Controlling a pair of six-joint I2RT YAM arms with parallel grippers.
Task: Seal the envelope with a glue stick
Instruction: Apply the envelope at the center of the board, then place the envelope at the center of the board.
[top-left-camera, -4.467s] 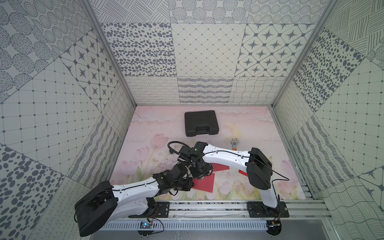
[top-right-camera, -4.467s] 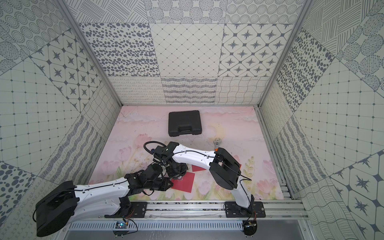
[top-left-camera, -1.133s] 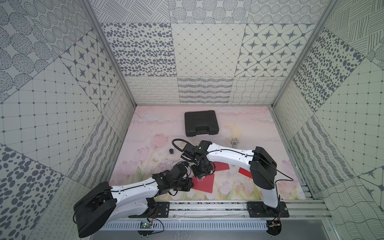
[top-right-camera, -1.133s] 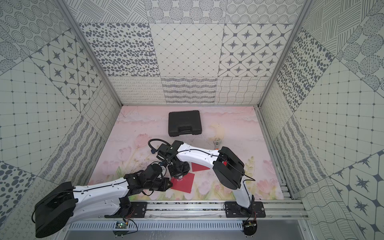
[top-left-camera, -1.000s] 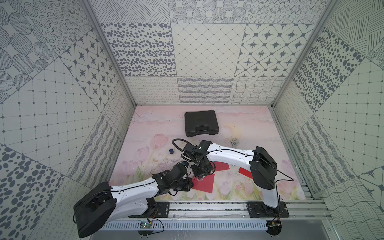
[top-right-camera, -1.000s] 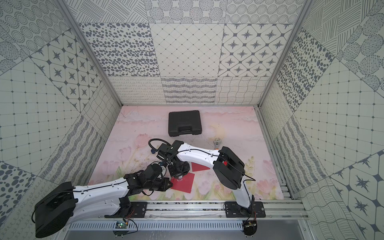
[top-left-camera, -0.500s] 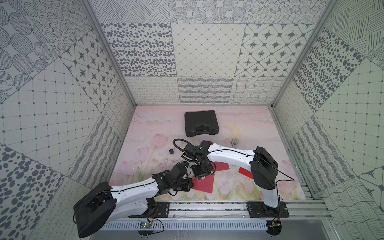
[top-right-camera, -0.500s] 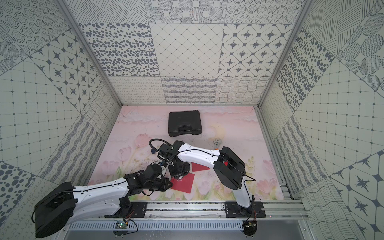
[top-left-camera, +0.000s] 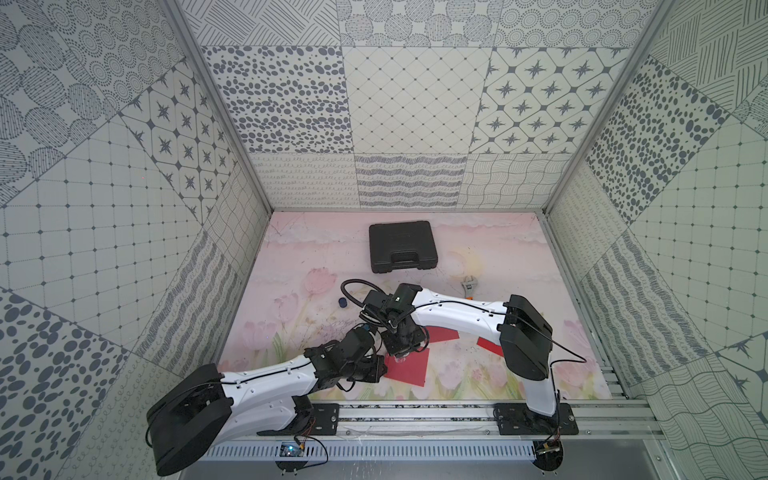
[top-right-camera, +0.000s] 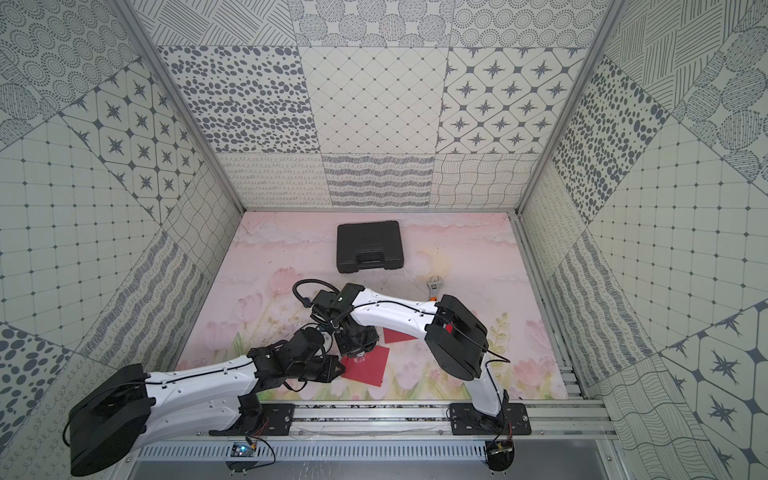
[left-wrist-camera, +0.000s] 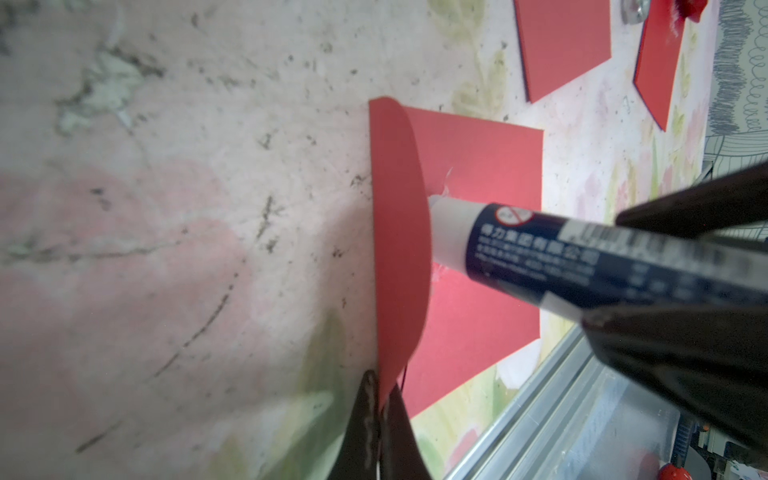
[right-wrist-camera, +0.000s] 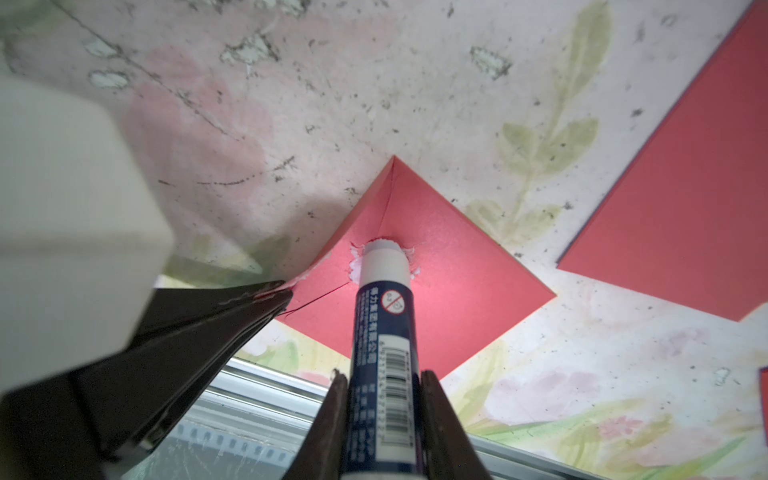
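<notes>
At the near edge of the surface (top-left-camera: 291, 266), the left hand (left-wrist-camera: 380, 382) is pressed together on one end of the flap (left-wrist-camera: 399, 249) of a red envelope (right-wrist-camera: 457, 282). It holds the flap lifted off the envelope's body, which lies flat on the surface.

Just right of that hand, the uncapped glue stick (right-wrist-camera: 382, 316) points steeply down. Its white tip touches the envelope's body close under the raised flap, and white smears ring the tip. The right hand (right-wrist-camera: 382, 378) pinches the stick by its navy printed barrel, one finger on each side, and hangs directly over the envelope, close beside the left hand.

Beyond the right hand's far side, two more red sheets (top-left-camera: 442, 334) lie flat, apart from the envelope being glued; whether they are envelopes too I cannot tell.

Farther out from both hands, a small dark blue round piece (top-left-camera: 342, 303) sits alone on the surface. A closed black case (top-left-camera: 401, 247) lies near the back wall. An adjustable wrench (top-left-camera: 469, 286) lies just behind the right arm, to the right of the case.
</notes>
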